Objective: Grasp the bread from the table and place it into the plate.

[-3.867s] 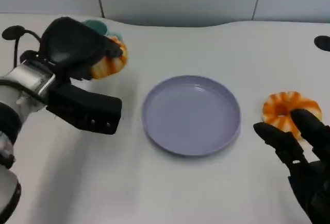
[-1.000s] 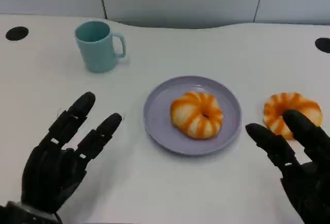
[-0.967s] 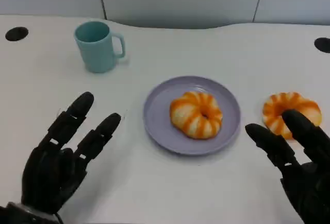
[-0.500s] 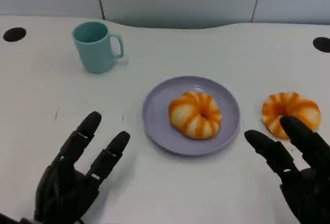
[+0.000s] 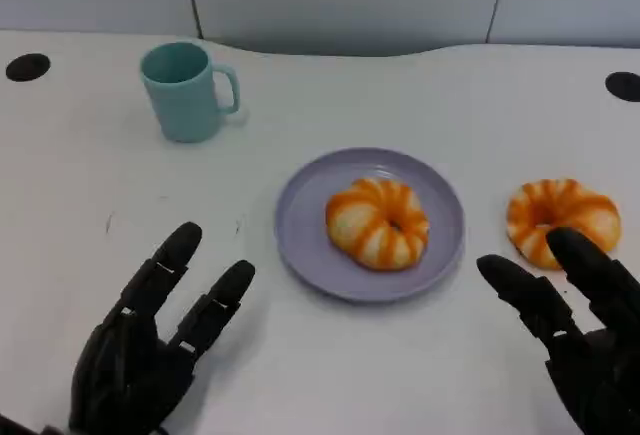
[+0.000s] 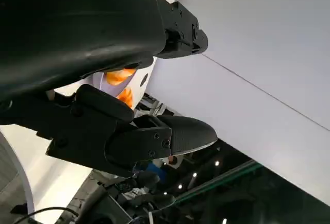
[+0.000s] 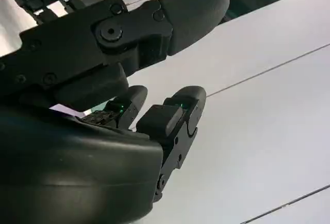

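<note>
An orange-and-white striped ring of bread [image 5: 377,223] lay in the middle of a lavender plate [image 5: 300,240] at the centre of the white tabletop [image 5: 330,95]. A second bread ring [image 5: 555,213] of the same kind sat on the tabletop to the right of the plate, apart from its rim. The robot's left hand [image 5: 150,340] hovered near the lower left, fingers spread and holding nothing, well apart from the plate. Its right hand [image 5: 570,340] was at the lower right, also empty with fingers apart, its fingertips [image 5: 570,247] reaching just in front of the second bread ring; contact could not be told. A teal mug [image 5: 185,90] stood upright toward the far left.
</note>
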